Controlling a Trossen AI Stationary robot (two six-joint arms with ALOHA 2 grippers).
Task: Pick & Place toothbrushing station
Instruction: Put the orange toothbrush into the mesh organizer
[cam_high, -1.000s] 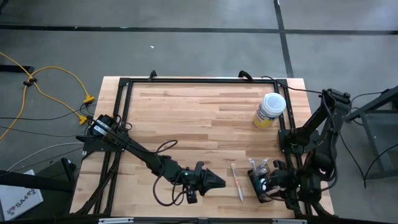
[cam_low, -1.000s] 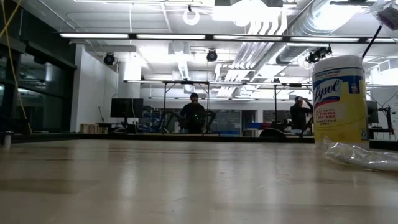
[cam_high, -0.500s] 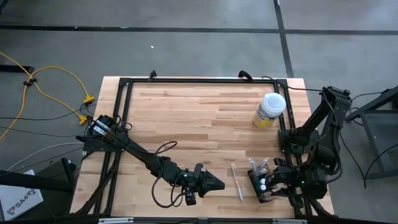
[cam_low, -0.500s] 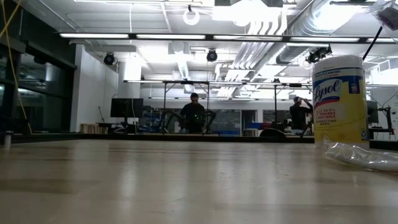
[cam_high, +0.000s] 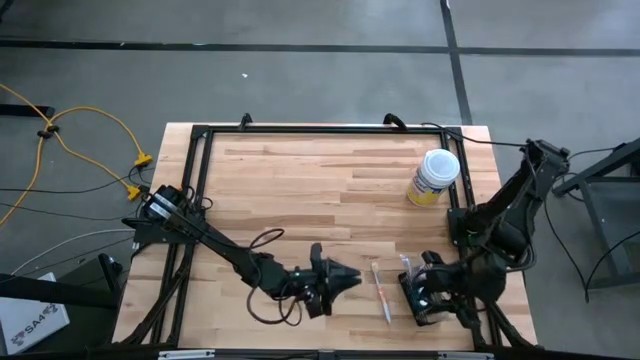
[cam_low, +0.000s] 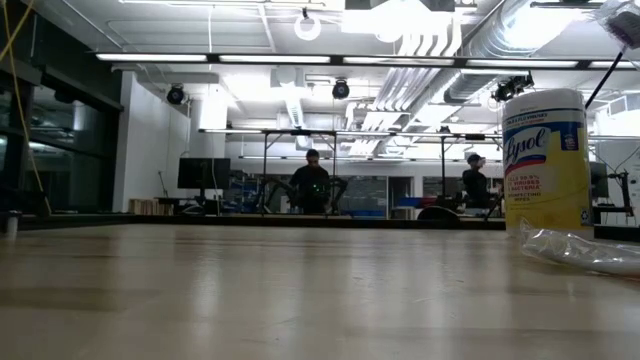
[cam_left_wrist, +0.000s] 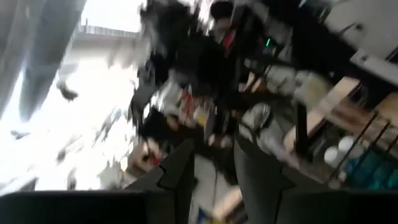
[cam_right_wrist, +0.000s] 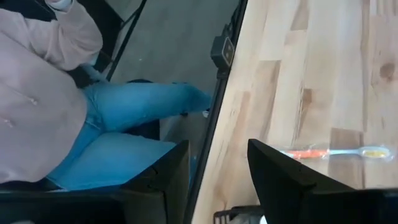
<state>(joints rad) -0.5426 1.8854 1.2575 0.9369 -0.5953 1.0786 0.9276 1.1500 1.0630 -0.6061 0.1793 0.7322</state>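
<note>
The toothbrushing station, a small black wire-mesh basket (cam_high: 415, 300), stands near the table's front right with white items inside. My right gripper (cam_high: 432, 288) hangs over it, open; in the right wrist view (cam_right_wrist: 217, 180) nothing lies between the fingers. An orange-and-white toothbrush (cam_high: 381, 291) (cam_right_wrist: 336, 152) lies flat on the wood just left of the basket. My left gripper (cam_high: 356, 275) hovers left of the toothbrush, pointing toward it. The blurred left wrist view (cam_left_wrist: 214, 177) shows its fingers apart and empty.
A yellow canister (cam_high: 434, 177) (cam_low: 545, 160) with a white lid stands at the far right. Crumpled clear plastic (cam_high: 415, 265) (cam_low: 585, 250) lies just beyond the basket. A person in blue jeans (cam_right_wrist: 124, 124) sits off the table's near edge. A black frame (cam_high: 320, 131) borders the table.
My right gripper has stayed over the basket, has risen a little and has rolled. My left gripper has rolled about its own axis while staying in place. Basket and toothbrush have not moved.
</note>
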